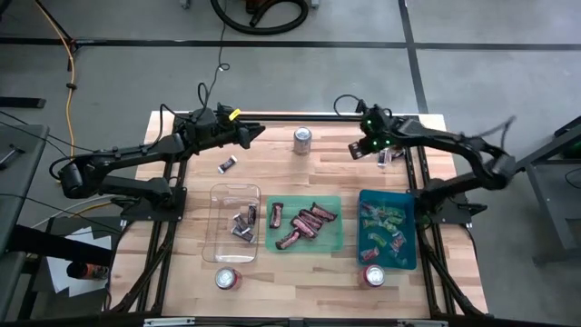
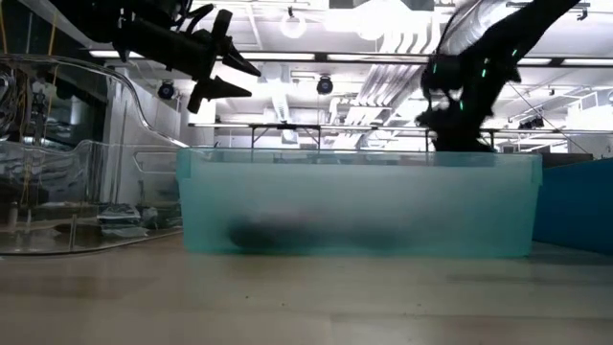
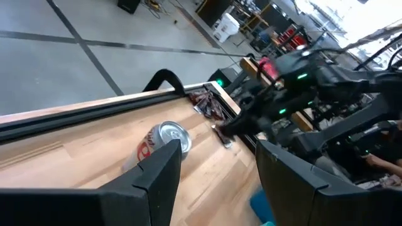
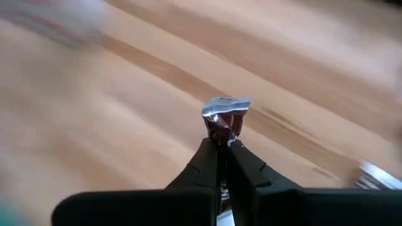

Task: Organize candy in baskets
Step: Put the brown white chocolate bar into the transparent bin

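My right gripper [image 4: 224,145] is shut on a maroon-brown candy [image 4: 225,122] and hangs above the far right of the table [image 1: 359,147]. My left gripper [image 1: 252,134] is open in the air over the far edge, left of a drink can [image 1: 302,139]; nothing is between its fingers [image 3: 213,169]. A dark and silver candy [image 1: 227,164] lies flat on the wood. More candy [image 1: 386,156] lies near the right gripper. The clear basket [image 1: 218,238], green basket [image 1: 334,238] and teal basket [image 1: 408,245] stand in a row, each holding candy. My right gripper pinches the maroon-brown candy between its two fingers. The wrapper's crimped silver end [image 4: 226,105] sticks out past the fingertips [image 4: 210,147]. The candy is lifted clear of the wood; its other end shows on the near side of the fingers.
Two more drink cans stand at the near edge [image 1: 228,278] [image 1: 373,276]. A black metal frame [image 1: 172,227] runs along both sides and the far edge of the table. Bare wood lies between the far can and the baskets.
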Motion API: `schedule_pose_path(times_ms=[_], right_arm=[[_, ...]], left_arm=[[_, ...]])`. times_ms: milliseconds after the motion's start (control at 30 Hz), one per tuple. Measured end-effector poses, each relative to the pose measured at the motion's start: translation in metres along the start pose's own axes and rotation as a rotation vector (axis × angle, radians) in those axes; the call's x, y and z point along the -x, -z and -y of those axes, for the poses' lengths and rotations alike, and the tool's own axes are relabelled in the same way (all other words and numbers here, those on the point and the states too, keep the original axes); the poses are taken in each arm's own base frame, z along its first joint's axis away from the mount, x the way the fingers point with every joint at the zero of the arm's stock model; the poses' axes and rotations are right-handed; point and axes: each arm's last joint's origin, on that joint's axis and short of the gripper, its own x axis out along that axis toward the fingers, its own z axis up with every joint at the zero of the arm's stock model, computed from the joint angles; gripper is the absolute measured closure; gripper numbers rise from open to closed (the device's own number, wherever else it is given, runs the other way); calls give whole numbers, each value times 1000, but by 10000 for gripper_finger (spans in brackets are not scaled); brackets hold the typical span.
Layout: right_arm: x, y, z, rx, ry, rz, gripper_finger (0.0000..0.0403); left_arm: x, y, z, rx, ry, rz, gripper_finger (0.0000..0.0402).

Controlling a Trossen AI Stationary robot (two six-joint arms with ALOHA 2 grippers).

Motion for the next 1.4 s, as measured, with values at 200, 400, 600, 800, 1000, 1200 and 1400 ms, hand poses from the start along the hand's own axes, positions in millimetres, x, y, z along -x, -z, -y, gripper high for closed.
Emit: schedule_pose_path(times_ms=[200,400,600,800,1000,1200,1400], right_arm=[[39,-13,-35,89,-304,299,400],[51,-20,-80,171,-609,475,401],[52,-19,-128,288,-884,670,402],[49,-12,-155,335,-1044,798,402],[51,-16,-180,392,-1094,773,402],[54,-27,-198,503,-1021,698,402],[61,-33,-203,540,-986,667,402]], left_arm=[[0,0,0,-8,6,-4,209],[0,-1,8,-20,124,-17,209],[-6,4,32,-127,295,44,209],[-14,21,55,-265,428,75,209],[-24,36,71,-339,501,70,209],[-37,38,85,-394,528,70,209],[-39,39,85,-406,524,66,213]])
